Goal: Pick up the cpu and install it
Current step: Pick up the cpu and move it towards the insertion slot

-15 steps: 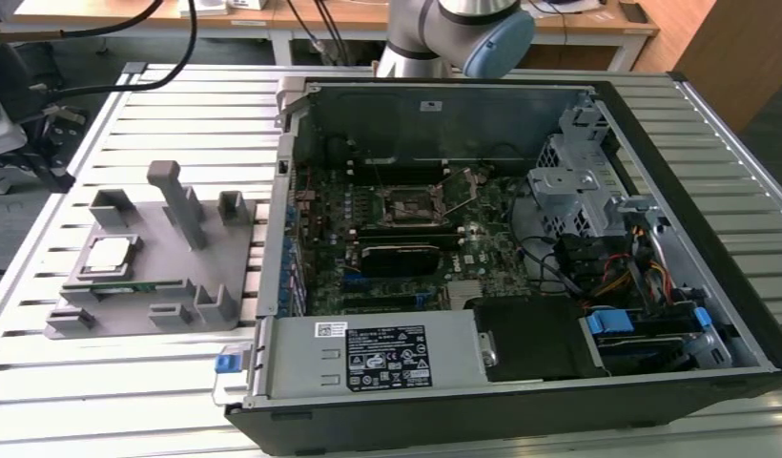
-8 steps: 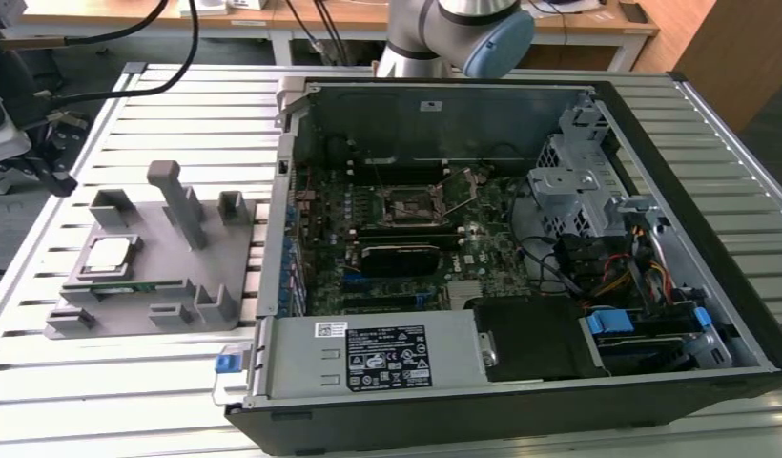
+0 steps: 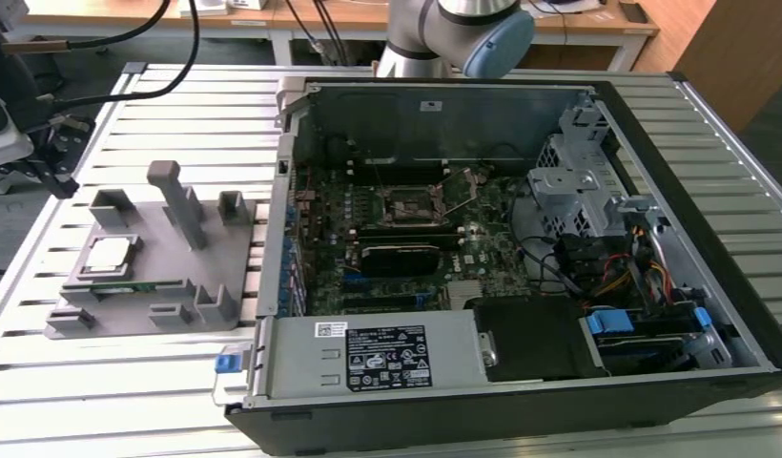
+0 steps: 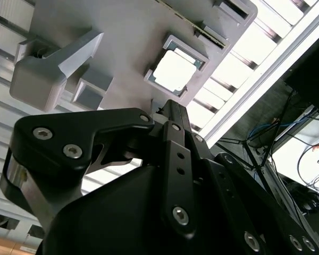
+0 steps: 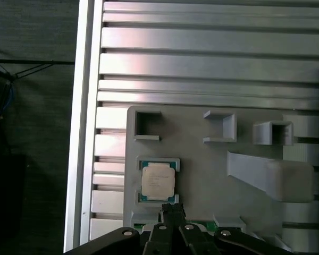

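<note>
The cpu is a small square chip with a silvery top and a thin green rim. It lies flat in a pocket of the grey fixture tray, at the exterior view's left, beside the open computer case. Both wrist views look down on the cpu in that pocket. My gripper hangs above the tray, just off one edge of the chip and not touching it. Its black fingers are shut together with nothing between them. The open socket sits on the motherboard inside the case.
The grey tray carries upright posts and a long green memory stick next to the cpu. The black case holds a power supply, a drive cage and cables. The slatted metal table ends near the tray.
</note>
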`<state>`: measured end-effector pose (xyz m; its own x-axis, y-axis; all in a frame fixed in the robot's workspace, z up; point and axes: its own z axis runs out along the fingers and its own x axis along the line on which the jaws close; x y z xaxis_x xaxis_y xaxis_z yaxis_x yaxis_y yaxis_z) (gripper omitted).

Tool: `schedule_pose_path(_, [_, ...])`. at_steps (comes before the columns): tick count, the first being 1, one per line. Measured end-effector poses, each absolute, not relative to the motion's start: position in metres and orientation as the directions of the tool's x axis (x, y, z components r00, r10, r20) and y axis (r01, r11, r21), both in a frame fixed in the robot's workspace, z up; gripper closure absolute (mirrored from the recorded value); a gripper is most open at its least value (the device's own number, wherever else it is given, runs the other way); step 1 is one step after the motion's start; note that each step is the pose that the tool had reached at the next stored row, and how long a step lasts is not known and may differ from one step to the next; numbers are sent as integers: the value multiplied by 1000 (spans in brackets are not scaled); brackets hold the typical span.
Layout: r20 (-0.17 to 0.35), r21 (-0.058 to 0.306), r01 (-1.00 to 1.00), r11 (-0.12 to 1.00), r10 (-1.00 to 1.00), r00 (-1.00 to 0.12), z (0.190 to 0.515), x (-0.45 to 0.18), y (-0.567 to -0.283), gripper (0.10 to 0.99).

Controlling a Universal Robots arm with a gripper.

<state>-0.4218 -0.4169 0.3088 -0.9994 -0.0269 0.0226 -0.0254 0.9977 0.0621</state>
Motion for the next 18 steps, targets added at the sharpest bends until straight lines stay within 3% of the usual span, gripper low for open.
schedule_pose_path(18, [23,62,-36,997,-37,-999,296,-425,-422,980])
